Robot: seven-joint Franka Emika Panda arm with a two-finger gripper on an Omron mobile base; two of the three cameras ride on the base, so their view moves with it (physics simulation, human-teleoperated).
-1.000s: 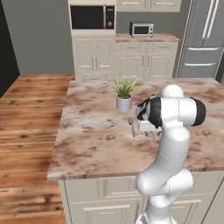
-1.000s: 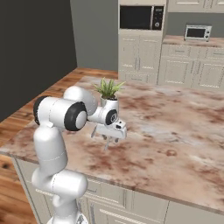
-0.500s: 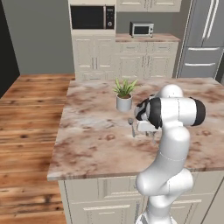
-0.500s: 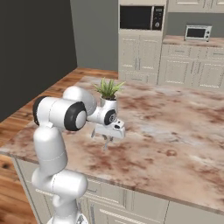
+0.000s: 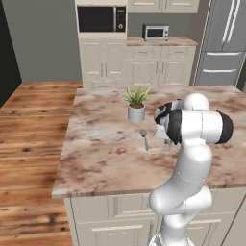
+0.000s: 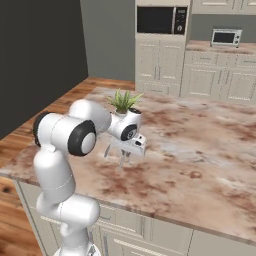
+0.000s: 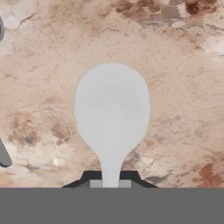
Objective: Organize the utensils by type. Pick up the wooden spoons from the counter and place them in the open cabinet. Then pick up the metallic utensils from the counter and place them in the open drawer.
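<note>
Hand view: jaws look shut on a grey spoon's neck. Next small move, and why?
Probably a short straight lift. In the hand view the gripper is closed on the neck of the grey metal spoon, whose bowl lies just over the counter. Raising it first should clear the stone before any carry toward the drawer.

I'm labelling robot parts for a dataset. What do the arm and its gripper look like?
The arm is glossy white, built of rounded tubular links with dark grey to black bands at the joints. The gripper has a white hand and two small dark finger tips. No cables or markings show.
</note>
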